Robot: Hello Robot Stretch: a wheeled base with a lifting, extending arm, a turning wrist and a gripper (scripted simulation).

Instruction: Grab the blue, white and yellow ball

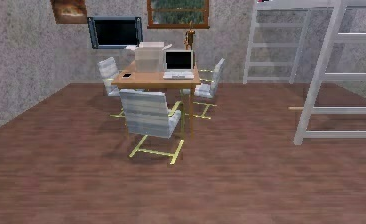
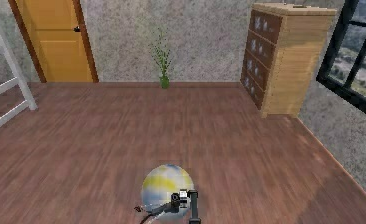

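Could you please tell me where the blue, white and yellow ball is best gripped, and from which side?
Across the widest middle of the ball: it is round, with no handle or edge. Probably come from the arm side view's bottom, where the gripper sits.

My hand [image 2: 151,209] covers the lower edge of the ball [image 2: 165,184], so I cannot tell whether it holds anything. My arm [image 2: 195,213] runs off the bottom edge, the window [image 2: 353,50] off the right.
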